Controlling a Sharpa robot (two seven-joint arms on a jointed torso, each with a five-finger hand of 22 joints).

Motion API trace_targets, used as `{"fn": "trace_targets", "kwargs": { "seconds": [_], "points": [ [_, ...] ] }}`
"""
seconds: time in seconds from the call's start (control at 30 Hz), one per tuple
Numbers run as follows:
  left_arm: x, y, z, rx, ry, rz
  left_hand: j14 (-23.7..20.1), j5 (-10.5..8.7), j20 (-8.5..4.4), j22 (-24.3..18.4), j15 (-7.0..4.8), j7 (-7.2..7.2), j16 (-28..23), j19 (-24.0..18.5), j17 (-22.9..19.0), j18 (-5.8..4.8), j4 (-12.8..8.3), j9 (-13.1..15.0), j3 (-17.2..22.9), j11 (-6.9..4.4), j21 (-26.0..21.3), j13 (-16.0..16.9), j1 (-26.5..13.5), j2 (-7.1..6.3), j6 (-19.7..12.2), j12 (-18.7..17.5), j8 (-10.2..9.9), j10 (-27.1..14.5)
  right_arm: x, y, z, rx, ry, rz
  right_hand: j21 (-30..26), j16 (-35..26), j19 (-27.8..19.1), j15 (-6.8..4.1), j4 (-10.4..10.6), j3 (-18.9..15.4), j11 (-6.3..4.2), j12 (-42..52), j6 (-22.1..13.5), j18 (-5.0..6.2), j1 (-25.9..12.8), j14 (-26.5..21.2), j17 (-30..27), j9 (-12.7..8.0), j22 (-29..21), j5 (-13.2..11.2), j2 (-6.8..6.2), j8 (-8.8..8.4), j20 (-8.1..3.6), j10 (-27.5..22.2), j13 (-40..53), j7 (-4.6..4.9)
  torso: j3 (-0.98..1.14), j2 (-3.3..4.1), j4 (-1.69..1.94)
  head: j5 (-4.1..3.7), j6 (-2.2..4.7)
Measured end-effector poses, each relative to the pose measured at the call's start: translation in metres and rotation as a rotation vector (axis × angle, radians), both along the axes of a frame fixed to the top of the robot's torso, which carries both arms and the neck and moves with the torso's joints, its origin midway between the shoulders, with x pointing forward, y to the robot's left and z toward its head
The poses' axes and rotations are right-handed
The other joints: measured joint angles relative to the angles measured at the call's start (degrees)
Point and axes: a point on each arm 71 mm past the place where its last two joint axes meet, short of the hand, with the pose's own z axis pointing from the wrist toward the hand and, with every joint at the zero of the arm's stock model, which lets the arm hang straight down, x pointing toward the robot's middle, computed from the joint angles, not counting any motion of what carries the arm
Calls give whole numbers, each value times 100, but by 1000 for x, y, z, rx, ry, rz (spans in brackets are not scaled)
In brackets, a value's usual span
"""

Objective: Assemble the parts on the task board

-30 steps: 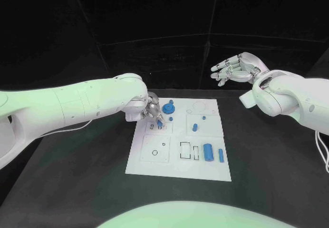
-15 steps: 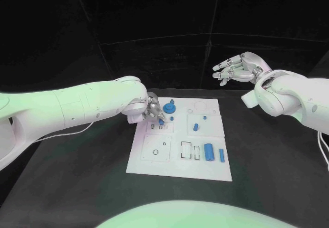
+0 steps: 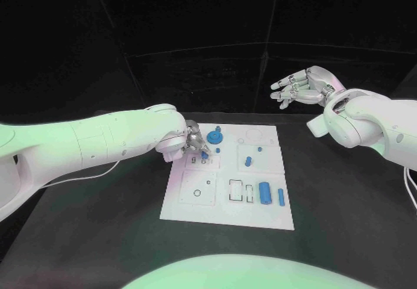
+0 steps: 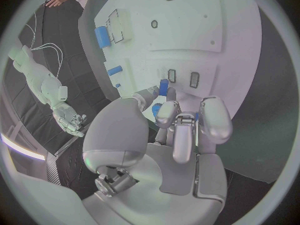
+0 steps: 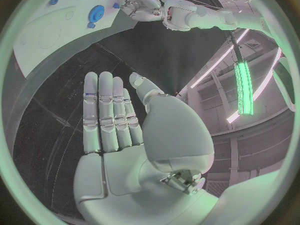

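The left hand [image 3: 193, 142] reaches over the task board's [image 3: 208, 208] far-left corner, its fingertips [image 4: 164, 114] pinching a small blue peg [image 3: 203, 155] at a slot there. A round blue gear [image 3: 216, 139] stands just beside them. The right hand [image 3: 300, 86] hangs empty, fingers apart, high beyond the board's far edge. Nearer, a blue cylinder [image 3: 265, 193] and thin pin [image 3: 281, 195] lie by the right edge; bare black table [image 3: 348, 211] surrounds the board.

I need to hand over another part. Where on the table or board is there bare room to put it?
Bare black table runs along the task board on both sides and on its near edge. The board's near left corner is also bare. Crowded: the far left corner, where the left hand holds a small blue part, and the near right, by the blue cylinders.
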Motion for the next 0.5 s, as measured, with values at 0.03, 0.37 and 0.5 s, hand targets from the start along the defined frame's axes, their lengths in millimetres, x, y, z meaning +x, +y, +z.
{"fn": "trace_targets", "kwargs": {
  "seconds": [0.03,0.37,0.5],
  "points": [
    [0,1,0,0,-1,2,0,-2,0,0,0,0,0,0,0,0,-1,0,0,0,0,0,0,0,0,0,0,0,0,0,0,0,0,0,0,0,0,0,0,0,0,0,0,0,0,0,0,0,0,0,0,0,0,0,0,0,-1,2,-2,7,-1],
    [-2,4,-1,10,0,3,0,15,0,-1,0,-1,0,0,0,0,-30,1,77,1,0,1,0,0,2,0,16,-1,0,-1,0,-1,0,-3,-35,0,0,0,0,0,0,0,0,0,0,0,-7,0,1,0,0,0,0,0,-6,0,-4,6,-5,19,-23],
    [-3,7,-2,18,3,0,0,15,0,-1,0,-1,0,0,0,0,-31,1,79,0,0,1,0,0,2,0,35,0,0,-1,0,-1,-1,-3,-35,0,0,0,0,0,0,0,0,0,0,0,-6,1,1,0,0,0,0,0,-6,0,-4,7,-5,19,-30]
  ]
}}
